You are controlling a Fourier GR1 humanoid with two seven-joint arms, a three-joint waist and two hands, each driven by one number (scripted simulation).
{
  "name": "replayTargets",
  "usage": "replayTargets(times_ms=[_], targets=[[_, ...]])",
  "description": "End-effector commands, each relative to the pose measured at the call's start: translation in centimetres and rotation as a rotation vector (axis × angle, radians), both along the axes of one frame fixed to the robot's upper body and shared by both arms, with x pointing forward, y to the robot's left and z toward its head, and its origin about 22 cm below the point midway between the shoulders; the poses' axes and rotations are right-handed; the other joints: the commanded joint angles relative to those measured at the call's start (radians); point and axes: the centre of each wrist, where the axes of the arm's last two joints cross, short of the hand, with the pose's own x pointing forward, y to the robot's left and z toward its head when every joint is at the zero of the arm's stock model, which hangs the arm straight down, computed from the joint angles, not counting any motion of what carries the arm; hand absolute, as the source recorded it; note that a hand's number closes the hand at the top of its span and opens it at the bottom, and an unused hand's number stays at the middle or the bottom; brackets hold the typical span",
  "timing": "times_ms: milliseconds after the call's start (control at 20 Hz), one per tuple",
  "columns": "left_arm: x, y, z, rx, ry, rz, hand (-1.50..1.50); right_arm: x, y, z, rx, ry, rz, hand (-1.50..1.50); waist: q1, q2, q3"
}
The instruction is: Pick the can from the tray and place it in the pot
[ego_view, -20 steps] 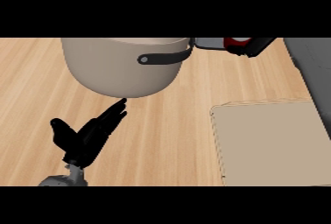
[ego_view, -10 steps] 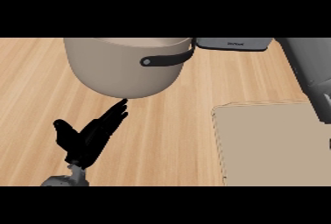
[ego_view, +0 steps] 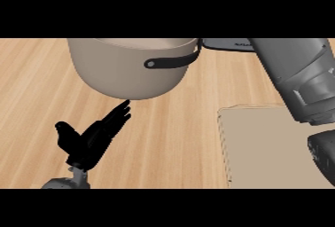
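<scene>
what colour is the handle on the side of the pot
Black, a curved strap on the beige pot; its handle shows in the head view.

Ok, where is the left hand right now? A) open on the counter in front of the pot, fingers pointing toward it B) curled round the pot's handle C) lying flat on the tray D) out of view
A: the left hand shows at lower left with straight fingers aimed up at the pot, over the bare wooden counter, away from the black handle and the tray.
</scene>
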Motion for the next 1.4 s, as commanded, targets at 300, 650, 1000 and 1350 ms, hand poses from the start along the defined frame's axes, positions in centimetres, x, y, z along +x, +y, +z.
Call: replayTargets(times_ms=[300,650,1000,1350], targets=[[1.3,-1.2,1.2,-0.008,-0.023,-0.010,0.00,-1.9,8.4,-3.4,0.006,-0.017,0.053,1.50,0.011,0.007,-0.001],[1.2,-1.6,1.5,0.006,-0.018,-0.043,0.00,-2.6,10.5,-2.7,0.066,0.053,0.056,1.50,0.058,0.012,-0.003],[1.9,-2.5,1.4,0.000,-0.014,-0.090,0.00,-2.2,9.6,-5.5,0.036,0.173,0.021,1.50,0.099,0.016,-0.004],[2.5,-3.6,1.4,-0.005,-0.042,-0.127,0.00,-2.1,9.0,-7.0,0.285,0.380,0.074,-1.50,0.131,0.027,-0.004]])
